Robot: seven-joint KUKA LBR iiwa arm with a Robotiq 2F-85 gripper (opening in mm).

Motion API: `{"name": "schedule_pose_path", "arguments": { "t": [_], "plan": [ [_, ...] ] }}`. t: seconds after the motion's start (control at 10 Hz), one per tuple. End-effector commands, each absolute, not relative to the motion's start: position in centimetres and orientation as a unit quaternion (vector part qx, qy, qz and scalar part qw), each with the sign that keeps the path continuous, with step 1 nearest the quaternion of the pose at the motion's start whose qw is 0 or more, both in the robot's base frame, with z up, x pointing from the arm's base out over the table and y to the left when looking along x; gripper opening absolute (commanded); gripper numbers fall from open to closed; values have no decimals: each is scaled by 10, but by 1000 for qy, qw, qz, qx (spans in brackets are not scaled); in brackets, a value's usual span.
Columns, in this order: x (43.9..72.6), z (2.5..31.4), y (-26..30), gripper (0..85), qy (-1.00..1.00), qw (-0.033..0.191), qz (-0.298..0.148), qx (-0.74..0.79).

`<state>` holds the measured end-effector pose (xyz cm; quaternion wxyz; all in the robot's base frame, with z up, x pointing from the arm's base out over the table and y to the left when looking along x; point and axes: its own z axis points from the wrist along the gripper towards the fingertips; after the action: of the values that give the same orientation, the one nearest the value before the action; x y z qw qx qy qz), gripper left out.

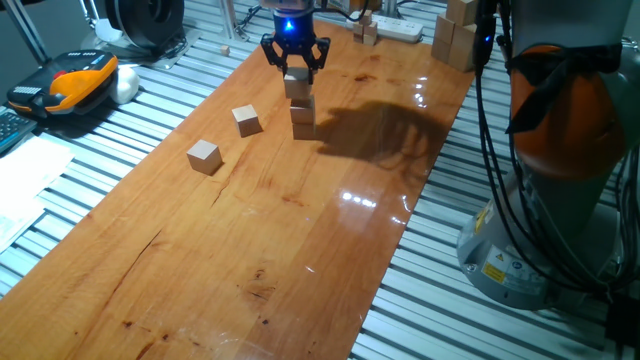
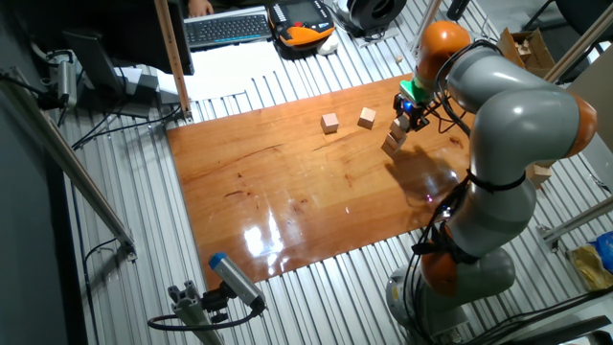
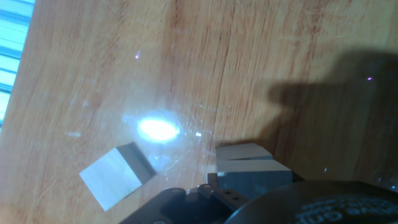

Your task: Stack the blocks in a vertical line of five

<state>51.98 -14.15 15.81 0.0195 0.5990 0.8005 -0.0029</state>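
Three of the tan wooden blocks form a slightly uneven stack (image 1: 301, 106) (image 2: 394, 142) near the far end of the wooden board. My gripper (image 1: 296, 66) (image 2: 409, 110) hangs right over the stack's top block (image 1: 297, 82). Its fingers are closed on that block. Two more blocks lie loose to the left, one close by (image 1: 246, 120) (image 2: 367, 117) and one farther off (image 1: 204, 156) (image 2: 330, 123). In the hand view the stack's top (image 3: 254, 168) shows just beyond the gripper body, with one loose block (image 3: 117, 177) on the board beside it.
Larger pale wooden blocks (image 1: 455, 35) and a white power strip (image 1: 398, 27) sit past the board's far end. An orange-and-black device (image 1: 70, 82) and papers (image 1: 25, 185) lie to the left. The robot base (image 1: 560, 180) stands at the right.
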Motion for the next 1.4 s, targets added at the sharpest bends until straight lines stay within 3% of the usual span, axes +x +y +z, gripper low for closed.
{"name": "schedule_pose_path", "arguments": {
  "t": [0.0,1.3],
  "plan": [
    [520,158,-141,0,801,19,-3,599],
    [519,150,-143,0,811,21,1,585]
  ]
}}
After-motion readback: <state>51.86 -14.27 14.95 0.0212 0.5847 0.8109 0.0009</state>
